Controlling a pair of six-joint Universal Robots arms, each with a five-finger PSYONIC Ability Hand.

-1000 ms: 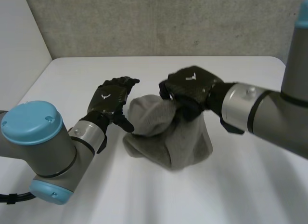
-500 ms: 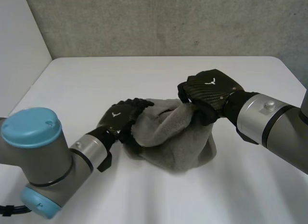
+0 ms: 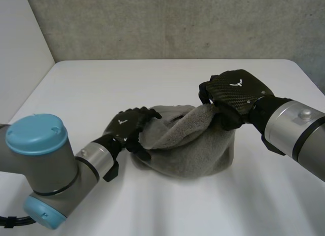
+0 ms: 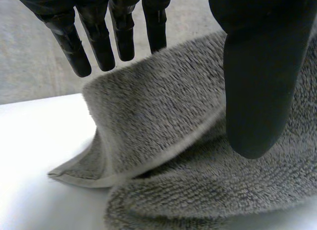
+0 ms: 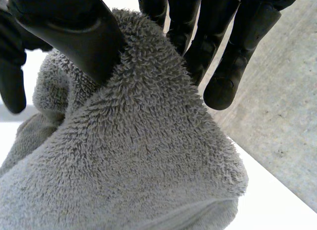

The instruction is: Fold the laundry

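Folding has barely begun, by my reading: the grey towel (image 3: 193, 147) sits in a rumpled heap in the middle of the white counter (image 3: 86, 89), with no flat layer or tidy crease to be seen. The right robot hand (image 3: 234, 94) pinches a raised fold at the heap's top between thumb and fingers. The left robot hand (image 3: 127, 125) straddles the opposite edge, fingers (image 4: 101, 39) straight, thumb apart, clamping nothing. Spreading it flat and every fold remain.

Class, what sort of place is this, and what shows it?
Likely a robotics lab: white table, plain concrete wall, and the robot's left hand and right hand at one grey towel.
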